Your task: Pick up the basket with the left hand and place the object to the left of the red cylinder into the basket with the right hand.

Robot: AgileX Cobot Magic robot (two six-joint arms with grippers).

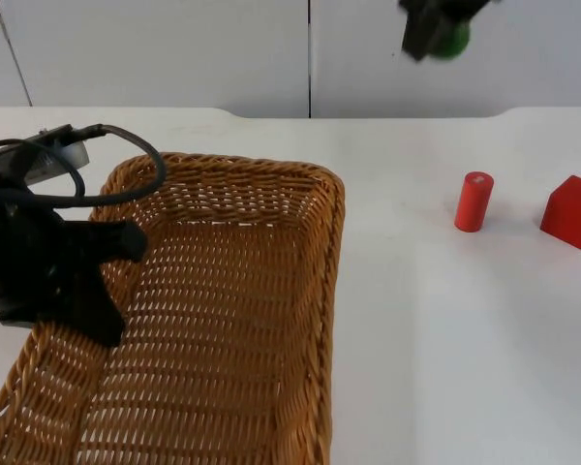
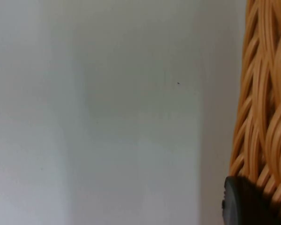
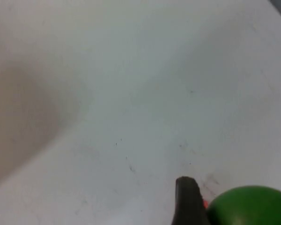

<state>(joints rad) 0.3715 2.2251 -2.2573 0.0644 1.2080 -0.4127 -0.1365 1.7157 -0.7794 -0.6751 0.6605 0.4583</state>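
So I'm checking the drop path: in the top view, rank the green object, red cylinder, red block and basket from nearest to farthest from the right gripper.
Measured from the right gripper, high above the table's far edge:
1. Green object, in its grasp.
2. Red cylinder, below it.
3. Red block, further right.

The basket, held at its left rim by the left gripper, is too close to the block to rank.

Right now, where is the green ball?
The green ball is in the right gripper, raised before the grey wall, above and left of the red cylinder.

one wicker basket (image 1: 223,320), one red cylinder (image 1: 473,201), one red block (image 1: 572,211), one green object (image 1: 454,39)
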